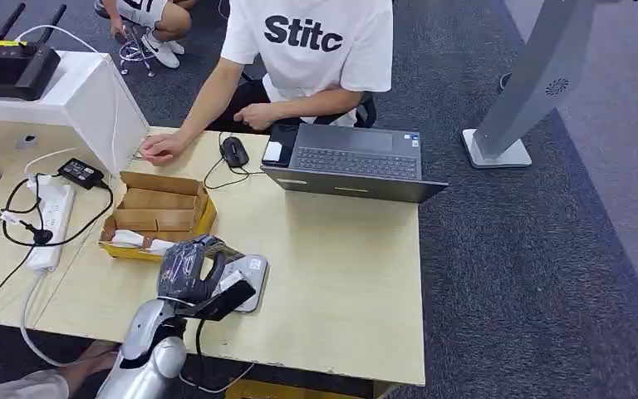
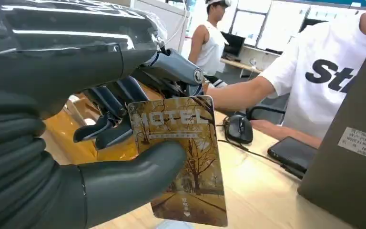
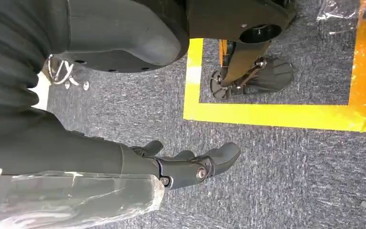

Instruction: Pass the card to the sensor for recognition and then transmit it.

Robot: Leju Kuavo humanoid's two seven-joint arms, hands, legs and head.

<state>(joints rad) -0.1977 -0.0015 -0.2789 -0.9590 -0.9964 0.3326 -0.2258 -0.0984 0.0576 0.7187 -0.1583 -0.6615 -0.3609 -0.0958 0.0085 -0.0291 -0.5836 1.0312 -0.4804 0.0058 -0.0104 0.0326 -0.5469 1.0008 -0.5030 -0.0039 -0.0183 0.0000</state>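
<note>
Fingers [image 2: 106, 125] of our left hand [image 1: 189, 270] curl behind the hotel key card [image 2: 181, 157] w/ the thumb pressed on its printed face, so we pinch the card upright; "HOTEL" reads across its top edge. From the head view that hand hovers just over the grey card reader [image 1: 249, 278] at the near edge of the table [image 1: 341, 274], the reader partly hidden under the hand, and we can't tell whether card and reader touch.

Just beyond the fingers sits an open cardboard box [image 1: 158, 212] on a yellow tray, w/ white items at its near end. Past that, a person's hand [image 1: 162, 148] rests on the tabletop beside a black mouse [image 1: 233, 152], its cable looping toward us. Further out from the fingertips, to the thumb side, an open laptop [image 1: 355, 162] w/ a dark phone [image 2: 293, 153] lying beside it. On the opposite side: a white power strip [image 1: 54, 218], black adapter [image 1: 80, 173] & cables, then a white box carrying a black router [image 1: 8, 62] w/ antennas.

Our right hand [image 3: 181, 164] hangs over grey carpet [image 3: 276, 167] near yellow floor tape [image 3: 267, 117], fingers loosely bent, holding nothing.

Table is pale wood; a grey kiosk stand [image 1: 532, 83] stands on the carpet well off.
</note>
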